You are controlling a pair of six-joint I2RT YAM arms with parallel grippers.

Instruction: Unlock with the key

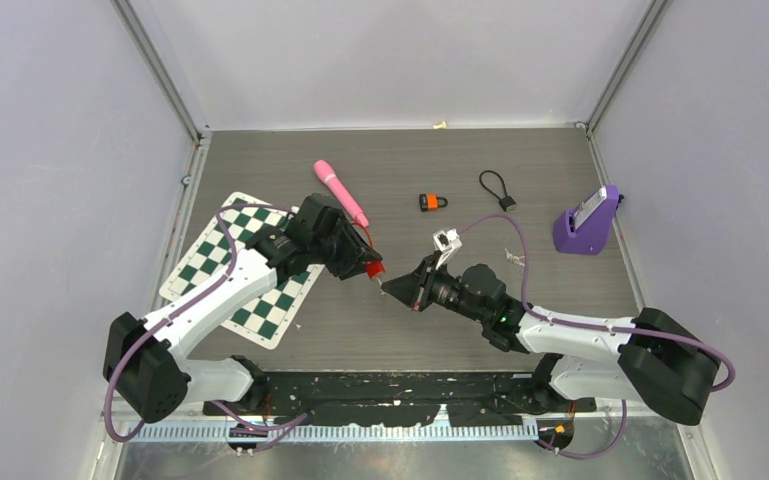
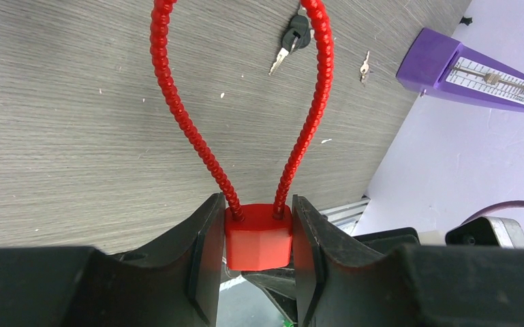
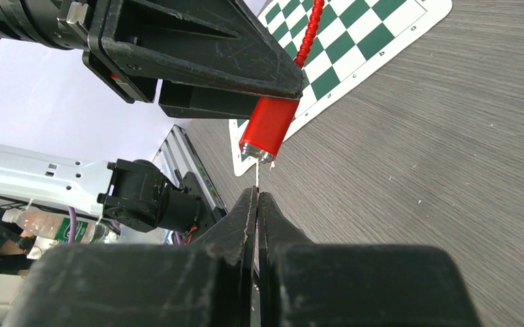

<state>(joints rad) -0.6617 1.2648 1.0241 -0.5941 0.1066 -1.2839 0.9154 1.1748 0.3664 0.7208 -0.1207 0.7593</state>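
My left gripper (image 2: 257, 238) is shut on the red lock body (image 2: 259, 237), held above the table, its red beaded cable loop (image 2: 177, 102) pointing away. In the top view the red lock (image 1: 372, 269) sits at the left gripper's tip (image 1: 368, 268). My right gripper (image 3: 257, 197) is shut on a thin silver key (image 3: 256, 178). The key's tip points at the lock's silver end face (image 3: 257, 152) and stands right at it. In the top view the right gripper (image 1: 392, 286) is just right of the lock.
A green chessboard mat (image 1: 245, 265) lies at left, a pink tube (image 1: 341, 192) behind it. A small orange padlock (image 1: 432, 202), a black cable loop (image 1: 498, 188) and a purple metronome (image 1: 587, 221) lie further back. Another black-headed key (image 2: 291, 42) lies on the table.
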